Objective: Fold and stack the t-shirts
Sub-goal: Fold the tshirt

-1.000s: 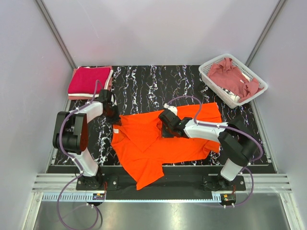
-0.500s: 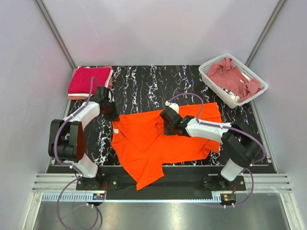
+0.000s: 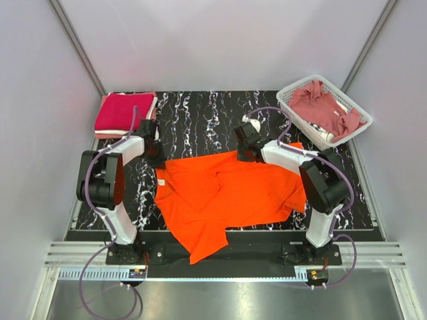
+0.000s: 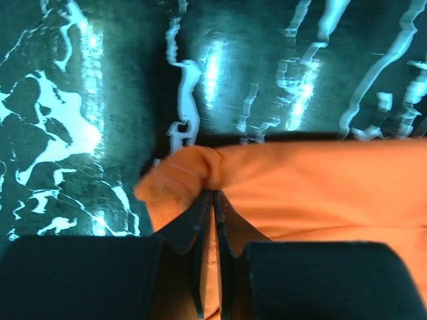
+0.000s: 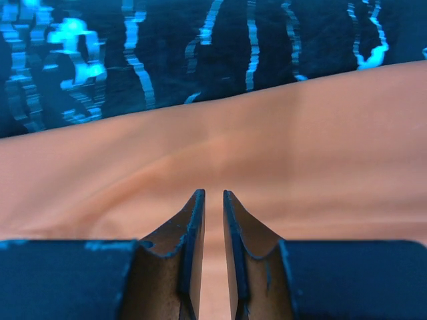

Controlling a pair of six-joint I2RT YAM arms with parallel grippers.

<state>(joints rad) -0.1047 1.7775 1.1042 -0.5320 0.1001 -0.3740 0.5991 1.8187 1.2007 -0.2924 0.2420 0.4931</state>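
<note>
A bright orange t-shirt [image 3: 233, 193] lies spread over the middle of the black marbled table, its lower corner hanging past the near edge. My left gripper [image 3: 156, 157] is at its far left corner. In the left wrist view the gripper [image 4: 209, 195] is shut on a bunched fold of the orange cloth [image 4: 320, 180]. My right gripper [image 3: 241, 152] is at the shirt's far edge near the middle. In the right wrist view the gripper [image 5: 213, 193] has its jaws nearly together, with the orange cloth [image 5: 300, 153] beneath them.
A folded crimson t-shirt [image 3: 123, 111] lies on a paler one at the far left corner. A white lattice basket [image 3: 288, 100] at the far right holds a crumpled dusty rose shirt [image 3: 323, 107]. Bare table [image 3: 200, 120] shows beyond the orange shirt.
My right gripper has moved away from me and to the right, passing empty over the shirt. My left gripper has shifted slightly away from me, still holding the corner.
</note>
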